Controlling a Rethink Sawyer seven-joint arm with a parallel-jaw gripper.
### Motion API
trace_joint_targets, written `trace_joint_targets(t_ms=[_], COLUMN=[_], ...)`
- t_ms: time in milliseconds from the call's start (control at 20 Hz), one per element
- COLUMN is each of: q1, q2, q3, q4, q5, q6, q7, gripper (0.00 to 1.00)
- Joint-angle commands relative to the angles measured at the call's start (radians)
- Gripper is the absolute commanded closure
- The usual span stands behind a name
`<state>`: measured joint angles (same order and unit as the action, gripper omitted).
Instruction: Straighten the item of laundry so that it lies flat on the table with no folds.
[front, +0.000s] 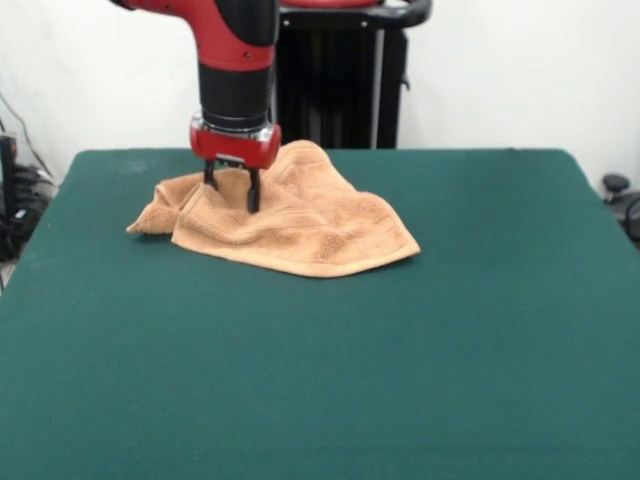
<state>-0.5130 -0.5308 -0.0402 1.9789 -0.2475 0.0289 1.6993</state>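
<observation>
The orange-tan terry towel (300, 225) lies crumpled on the dark green table (400, 350), toward the far left. It is folded over itself, with a raised hump at the back and a flatter corner pointing right and forward. A woven band stripe runs along its near edge. My gripper (232, 195) comes straight down from the red and black arm onto the towel's left part. Its two black fingers (254, 190) stand a little apart, tips pressed into a ridge of cloth. The white loop is hidden.
The black robot pedestal (340, 75) stands behind the table's far edge. Cables and dark gear (15, 200) show off the table's left side, and a small black object (615, 185) sits off the right edge.
</observation>
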Motion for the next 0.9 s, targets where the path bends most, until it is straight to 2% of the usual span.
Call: trace_joint_targets(t_ms=[50, 500, 900], q1=[0.029, 0.006, 0.005], q2=[0.035, -0.115, -0.163], q3=[0.081, 0.108, 0.12], q4=[0.094, 0.134, 0.121], q5=[-0.015, 0.009, 0.025], q6=[0.014, 0.162, 0.238], q7=[0.144, 0.099, 0.084], gripper=[0.0, 0.0, 0.0])
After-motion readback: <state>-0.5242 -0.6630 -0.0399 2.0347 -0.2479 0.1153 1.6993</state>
